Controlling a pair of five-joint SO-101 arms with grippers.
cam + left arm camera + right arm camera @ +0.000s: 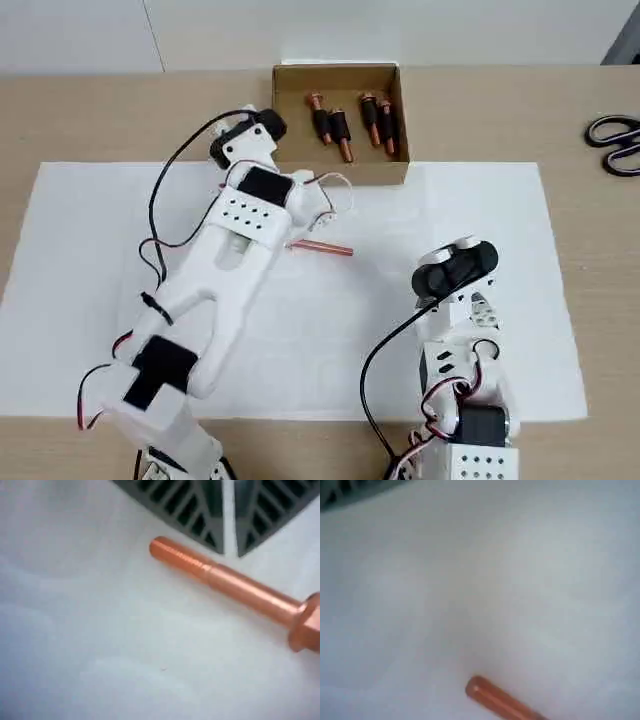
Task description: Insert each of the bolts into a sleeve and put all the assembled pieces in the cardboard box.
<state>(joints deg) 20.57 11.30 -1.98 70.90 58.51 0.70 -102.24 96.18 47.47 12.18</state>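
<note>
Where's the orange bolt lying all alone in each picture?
High view: the loose bolt lies on the white sheet, mid-table, beside the left arm.
Left wrist view: the bolt lies across the sheet, right by the left end effector.
Right wrist view: one end of the bolt pokes in at the picture's edge.
Shared landmark: the white sheet under it.

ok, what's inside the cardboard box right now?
Four assembled pieces lie inside the cardboard box: copper bolts in black sleeves, two pairs side by side. The floor strip just behind its near wall is hidden, so anything there can't be checked.
</note>
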